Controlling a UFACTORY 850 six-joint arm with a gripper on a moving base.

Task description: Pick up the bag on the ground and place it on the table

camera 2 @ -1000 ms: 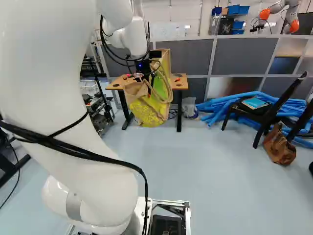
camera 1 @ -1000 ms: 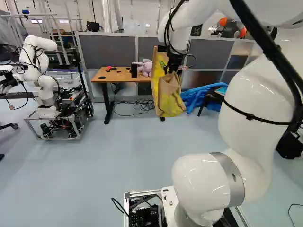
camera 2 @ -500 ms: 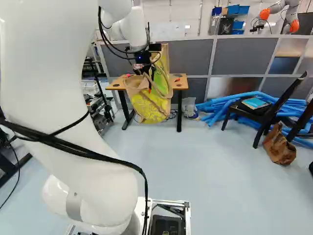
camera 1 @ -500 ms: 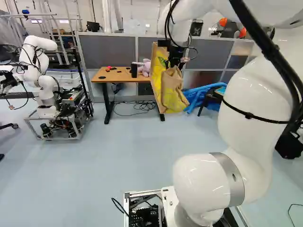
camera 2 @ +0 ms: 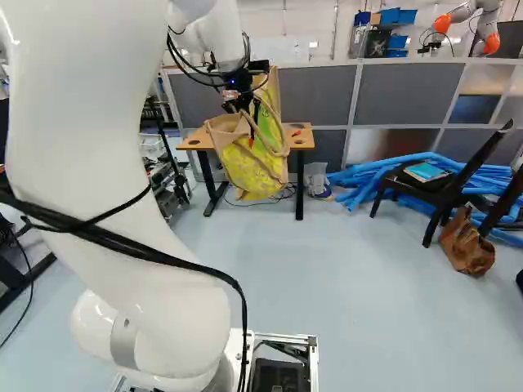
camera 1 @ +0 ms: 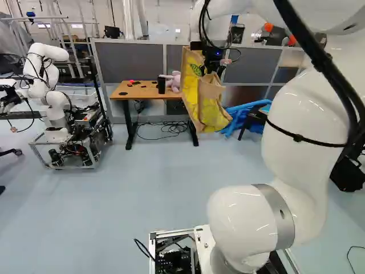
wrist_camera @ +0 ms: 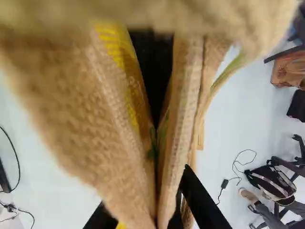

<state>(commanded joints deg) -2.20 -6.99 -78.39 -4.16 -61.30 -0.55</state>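
Note:
In the left base view my gripper (camera 1: 213, 64) is up in the air, shut on the top of the yellow-and-tan bag (camera 1: 212, 112). The bag hangs tilted off the floor and covers the right end of the wooden table (camera 1: 134, 93) in that view. The right base view shows the bag (camera 2: 252, 170) in front of the table too, its handle loops drooping at the side. In the wrist view the bag's woven tan fabric (wrist_camera: 90, 109) fills much of the space ahead of the gripper (wrist_camera: 158, 213) and runs between its fingers; the fabric partly hides them.
A plush toy (camera 1: 174, 81) and a black cylinder (camera 1: 161, 85) stand on the table. Another robot (camera 1: 51, 97) is at the left. Blue tubes (camera 2: 384, 175), a black chair (camera 2: 441, 192) and a brown bag (camera 2: 467, 245) lie or stand at the right.
The arm has lifted the gripper, and the bag has risen with it, its lower end swinging a little. The base has not moved.

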